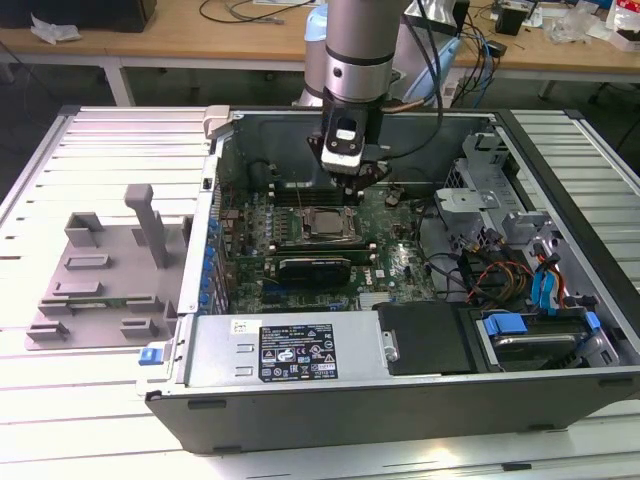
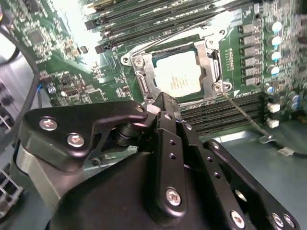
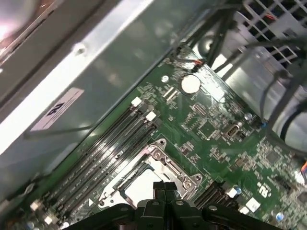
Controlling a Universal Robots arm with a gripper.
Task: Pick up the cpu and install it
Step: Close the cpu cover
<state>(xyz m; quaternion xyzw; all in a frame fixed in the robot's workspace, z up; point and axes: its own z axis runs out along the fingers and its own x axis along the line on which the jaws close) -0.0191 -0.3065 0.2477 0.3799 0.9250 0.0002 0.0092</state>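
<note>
Slatted bench [image 1: 60, 440] carries an open computer case [image 1: 400, 410], desks [image 1: 200, 45] behind; inside, the cpu [image 2: 178, 76] lies in its socket [image 2: 211, 62], gripper [image 2: 163, 99] just above, fingers together

Black label [image 1: 298, 352] on power supply cover [image 1: 215, 355], white sticker [image 3: 56, 109] on case wall [image 3: 124, 67], no print legible

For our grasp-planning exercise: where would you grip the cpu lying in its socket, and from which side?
Probably two opposite edges of the cpu, from straight above: it lies flat, its silvery top up, with the socket frame closing in its sides.
</note>
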